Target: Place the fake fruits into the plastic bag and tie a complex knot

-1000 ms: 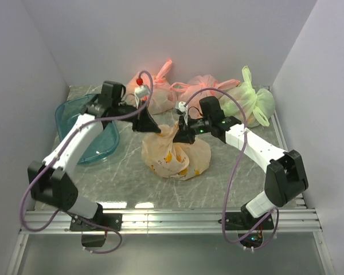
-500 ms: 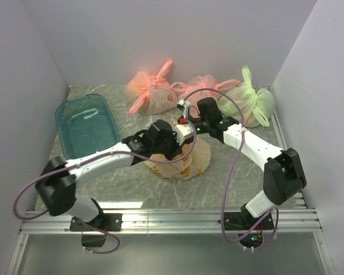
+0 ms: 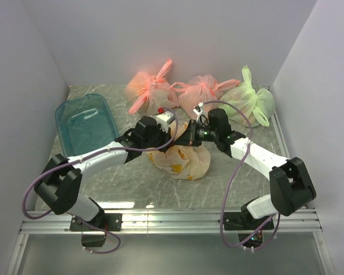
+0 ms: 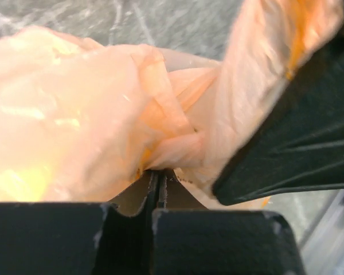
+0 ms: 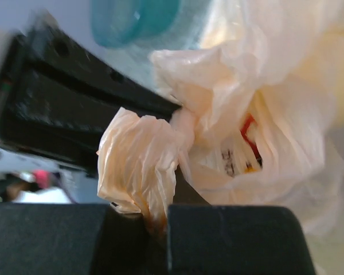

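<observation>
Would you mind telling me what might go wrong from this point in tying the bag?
The left gripper and right gripper are both shut on thin film of the plastic bag; pulling hard may tear it. The grippers sit close together, so they may collide. The pinched film may also slip free.

Back wall [image 3: 178,34]: plain, pale lilac-white, with a matt surface.
Left wall [image 3: 17,103]: the same pale colour, slightly darker toward the bottom.
Right wall [image 3: 327,97]: the same colour, a little brighter than the left one.
Table top [image 3: 137,186]: grey-green with a marble pattern of lighter veins; it fills the space between the three walls.
Front rail [image 3: 178,220]: silver metal profiles with grooves, running along the near edge of the table.
Strip below the rail [image 3: 172,255]: smooth, dull grey; what it is I cannot tell.
Light: soft and even, coming from above; pale reflections [image 3: 143,204] lie on the table top just before the rail.
</observation>
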Controlling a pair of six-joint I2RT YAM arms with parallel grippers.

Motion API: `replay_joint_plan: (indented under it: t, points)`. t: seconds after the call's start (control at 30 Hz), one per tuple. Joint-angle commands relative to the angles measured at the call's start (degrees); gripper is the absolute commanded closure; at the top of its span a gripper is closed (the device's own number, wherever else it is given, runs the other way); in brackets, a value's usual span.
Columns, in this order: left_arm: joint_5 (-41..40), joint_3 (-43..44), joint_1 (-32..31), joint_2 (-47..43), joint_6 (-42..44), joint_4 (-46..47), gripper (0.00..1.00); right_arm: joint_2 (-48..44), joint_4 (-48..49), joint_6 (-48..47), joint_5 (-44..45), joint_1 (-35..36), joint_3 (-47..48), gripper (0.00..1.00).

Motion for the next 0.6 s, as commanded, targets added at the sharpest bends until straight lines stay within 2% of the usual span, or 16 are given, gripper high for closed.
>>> replay_joint_plan:
  t: [0.0, 0.17, 0.2, 0.33, 0.37, 0.43, 0.47, 0.5, 0.53, 0.57]
  points:
    - [6.71, -1.58, 1.53, -1.67, -4.10, 5.08, 1.00, -2.50, 13.72, 17.96, -3.20, 0.73, -0.05, 1.00]
    - [17.25, -3.07, 2.15, -3.60, -5.16, 7.29, 1.00, -2.59, 15.84, 25.29, 0.23, 0.64, -2.33, 1.00]
    - [20.66, -3.42, 2.06, -4.30, -6.29, 7.29, 1.00, -2.68, 15.06, 26.60, 1.37, 0.64, -3.21, 1.00]
    - [25.35, -4.30, 1.80, -4.57, -14.54, 10.36, 1.00, -2.85, 17.07, 26.53, 1.03, 0.73, -4.01, 0.99]
    - [25.01, -4.13, 1.71, -4.31, -15.96, 11.15, 1.00, -2.76, 16.38, 24.61, 0.25, 0.64, -3.31, 0.91]
    - [25.09, -4.12, 1.88, -2.56, -17.98, 11.68, 1.00, -3.11, 6.57, 12.07, -1.42, 0.73, 1.16, 0.75]
    - [24.66, -3.78, 2.06, -2.03, -17.99, 11.34, 1.00, -3.20, 1.31, 6.54, -0.74, 0.64, 3.09, 0.72]
    - [24.74, -3.95, 2.76, -1.33, -18.77, 11.94, 1.00, -3.64, -8.58, -3.70, 0.14, 0.64, 6.42, 0.68]
    - [25.70, -4.30, 2.94, -1.06, -19.22, 12.65, 1.00, -3.99, -12.42, -8.15, 0.85, 0.55, 7.76, 0.57]
    - [25.79, -4.47, 3.11, -0.88, -19.57, 13.09, 1.00, -4.43, -16.20, -11.67, 3.29, 0.46, 8.81, 0.51]
